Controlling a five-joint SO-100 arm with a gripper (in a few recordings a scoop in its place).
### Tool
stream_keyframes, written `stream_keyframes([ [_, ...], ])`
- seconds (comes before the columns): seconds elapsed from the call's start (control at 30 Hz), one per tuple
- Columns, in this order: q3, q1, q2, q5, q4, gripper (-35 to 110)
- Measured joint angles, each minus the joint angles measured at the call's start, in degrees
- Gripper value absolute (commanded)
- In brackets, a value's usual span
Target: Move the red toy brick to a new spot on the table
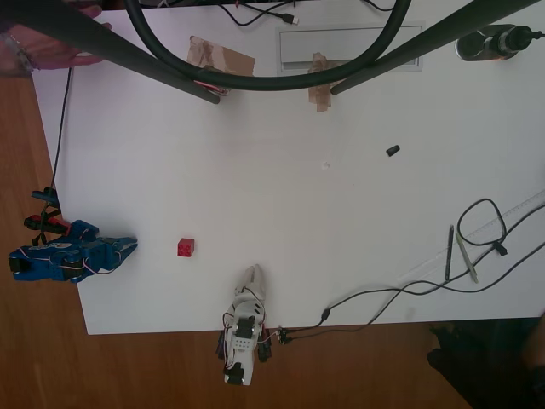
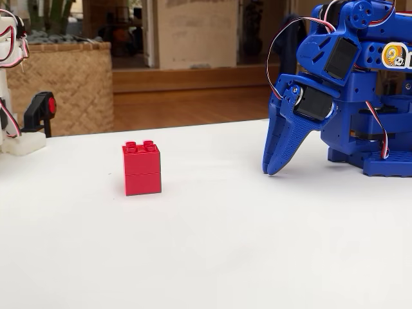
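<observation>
**Brick apart from the folded blue arm**

While the blue gripper (image 2: 271,168) rests with its jaws closed together, tips down on the table (image 1: 341,256), it holds nothing. Left of it in the fixed view, the red toy brick (image 2: 141,168) stands upright, studs up, clear of the fingers with bare surface between. From overhead, the brick (image 1: 186,247) lies near the table's lower left part, just right of the gripper (image 1: 129,246). Wooden floor surrounds the white top. Brown tape patches (image 1: 221,58), a small black piece (image 1: 392,151), pens (image 1: 460,254) and cables (image 1: 400,290) lie well away.
</observation>
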Motion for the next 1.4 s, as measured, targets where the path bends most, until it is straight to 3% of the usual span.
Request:
stream_keyframes([
  [0.27, 0.00, 0.00, 0.00, -0.97, 0.00, 3],
  [0.4, 0.00, -5.36, 0.00, -5.80, 0.09, 3],
  [0.63, 0.00, -9.05, 0.26, 4.66, 0.09, 3],
  [1.4, 0.00, -5.36, 0.35, 4.83, 0.09, 1],
])
